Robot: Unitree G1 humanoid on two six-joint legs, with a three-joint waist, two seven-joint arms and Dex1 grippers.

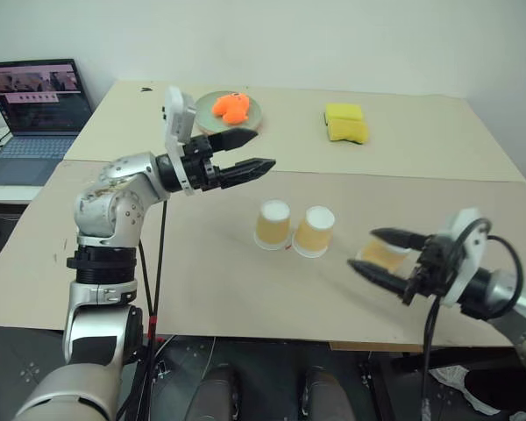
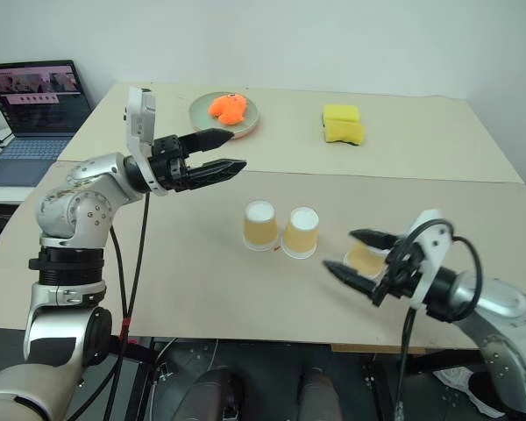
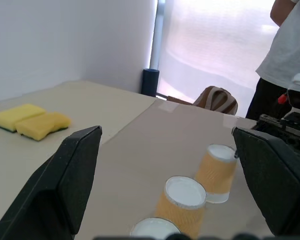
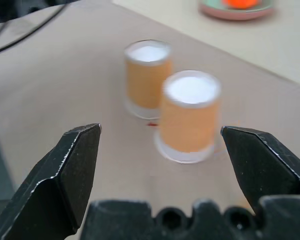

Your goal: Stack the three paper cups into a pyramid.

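Observation:
Two paper cups [image 1: 273, 224] [image 1: 315, 231] stand upside down, side by side, in the middle of the tan table [image 1: 202, 272]. A third cup [image 1: 384, 256] stands to their right, partly hidden by my right gripper [image 1: 362, 250]. That gripper is open and low over the table, pointing left towards the pair, with the third cup just beside its fingers and not gripped. My left gripper [image 1: 261, 149] is open and empty, raised above the table to the left of and behind the cups. In the left wrist view all three cups [image 3: 217, 172] stand in a row, white bases up.
At the back of the table are a green plate [image 1: 251, 120] with an orange toy [image 1: 231, 107] and two yellow sponges [image 1: 345, 123]. A laptop [image 1: 35, 114] sits on a side table at the left. A person [image 3: 290, 50] stands beyond the table's right end.

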